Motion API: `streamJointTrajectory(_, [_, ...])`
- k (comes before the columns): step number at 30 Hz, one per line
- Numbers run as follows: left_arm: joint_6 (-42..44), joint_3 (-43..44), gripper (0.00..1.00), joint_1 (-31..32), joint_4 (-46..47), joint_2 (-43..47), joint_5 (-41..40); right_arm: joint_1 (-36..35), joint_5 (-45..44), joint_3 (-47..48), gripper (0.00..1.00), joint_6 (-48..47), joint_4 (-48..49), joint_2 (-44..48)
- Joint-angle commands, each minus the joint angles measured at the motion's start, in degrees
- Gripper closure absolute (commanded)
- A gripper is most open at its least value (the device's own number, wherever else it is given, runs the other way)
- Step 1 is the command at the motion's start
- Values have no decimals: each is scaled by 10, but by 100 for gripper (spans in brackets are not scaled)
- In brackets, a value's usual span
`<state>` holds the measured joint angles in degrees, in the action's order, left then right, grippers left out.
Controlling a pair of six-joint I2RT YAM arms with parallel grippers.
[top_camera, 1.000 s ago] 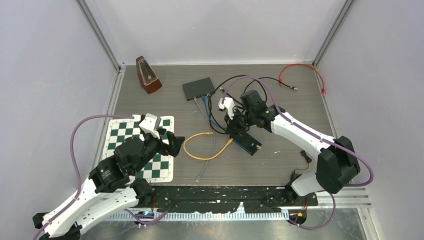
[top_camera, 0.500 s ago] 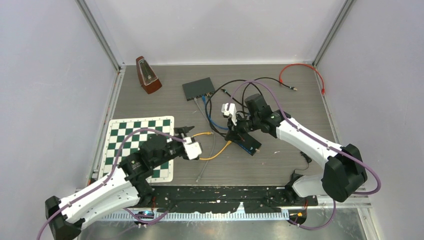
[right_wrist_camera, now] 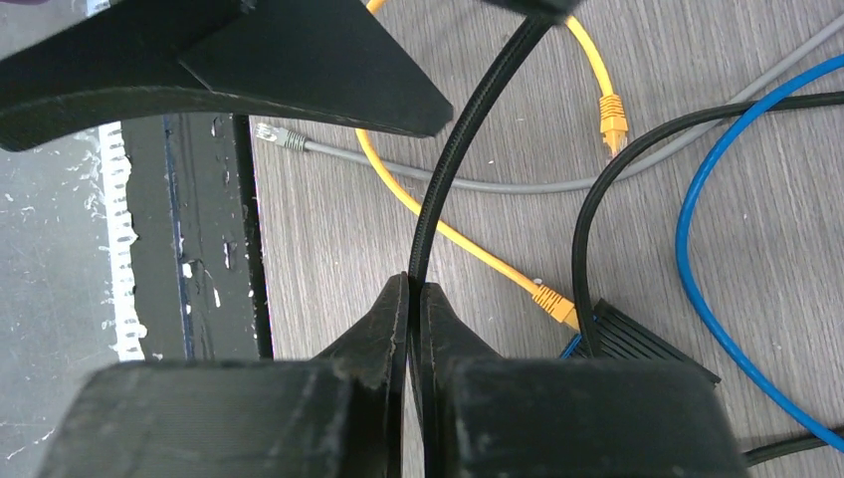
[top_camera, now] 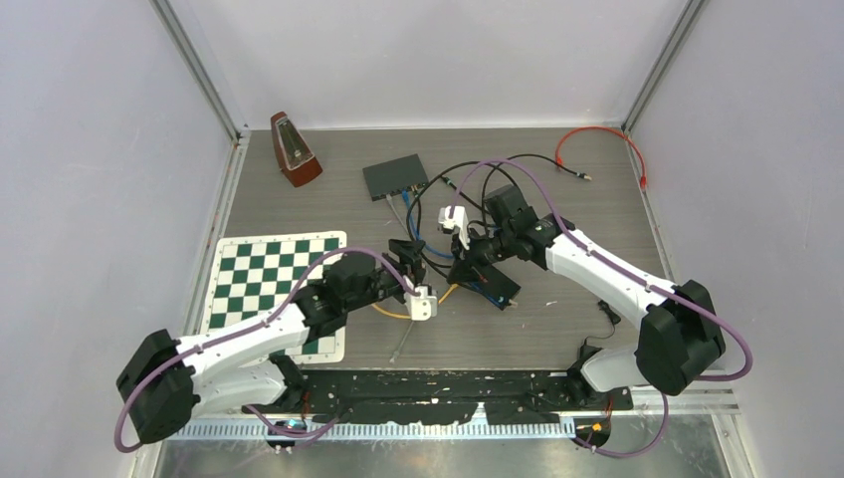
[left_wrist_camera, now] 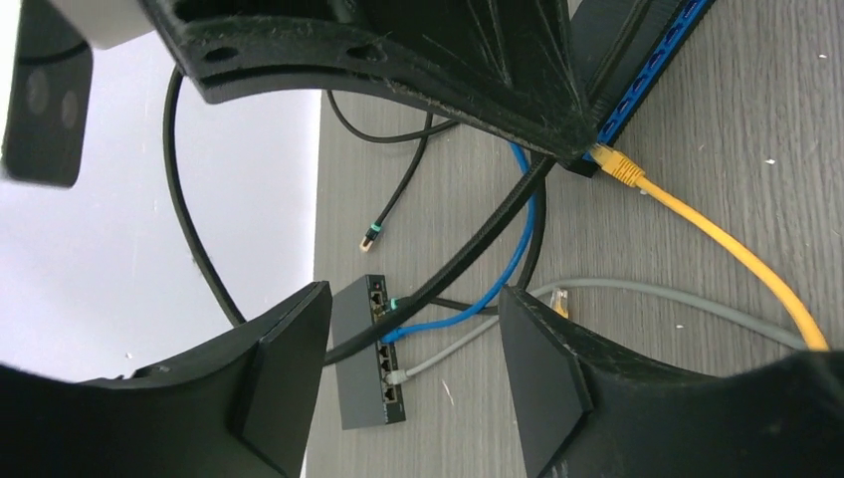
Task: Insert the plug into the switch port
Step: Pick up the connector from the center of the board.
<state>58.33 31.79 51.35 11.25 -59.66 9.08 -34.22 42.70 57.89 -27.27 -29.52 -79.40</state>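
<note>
The dark grey switch (top_camera: 395,176) lies at the back centre with blue and grey cables in its ports; it also shows in the left wrist view (left_wrist_camera: 368,349). My right gripper (top_camera: 466,264) (right_wrist_camera: 413,284) is shut on a black braided cable (right_wrist_camera: 443,189) well above the table; that cable's plug is hidden. My left gripper (top_camera: 403,251) (left_wrist_camera: 413,299) is open and empty, close to the left of the right gripper. The black cable (left_wrist_camera: 468,244) runs across the gap between its fingers. A loose black cable end with a green-tipped plug (left_wrist_camera: 371,237) lies near the switch.
A black and blue device (top_camera: 490,285) lies under the right gripper with a yellow cable (top_camera: 393,311) plugged in. Loose yellow (right_wrist_camera: 612,115) and grey (right_wrist_camera: 274,132) plugs lie nearby. There is a chessboard mat (top_camera: 254,274) at left, a metronome (top_camera: 294,149) at back left and a red cable (top_camera: 597,131) at back right.
My left arm has swung from over the chessboard to the table's middle, next to the right gripper. The right gripper has stayed shut on the black cable and barely moved.
</note>
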Motion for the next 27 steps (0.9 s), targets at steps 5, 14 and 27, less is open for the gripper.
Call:
streamJointTrajectory(5, [34,40,54,-1,64,-54,29,-1,9,29,95,7,-8,16])
streamJointTrajectory(14, [23,42,100,-14,26,-65,-3,7,-16,28,90,60,19,35])
streamJointTrajectory(27, [-124,39,100,-73,41,-45,23,86,-85,-63,39,239,161,152])
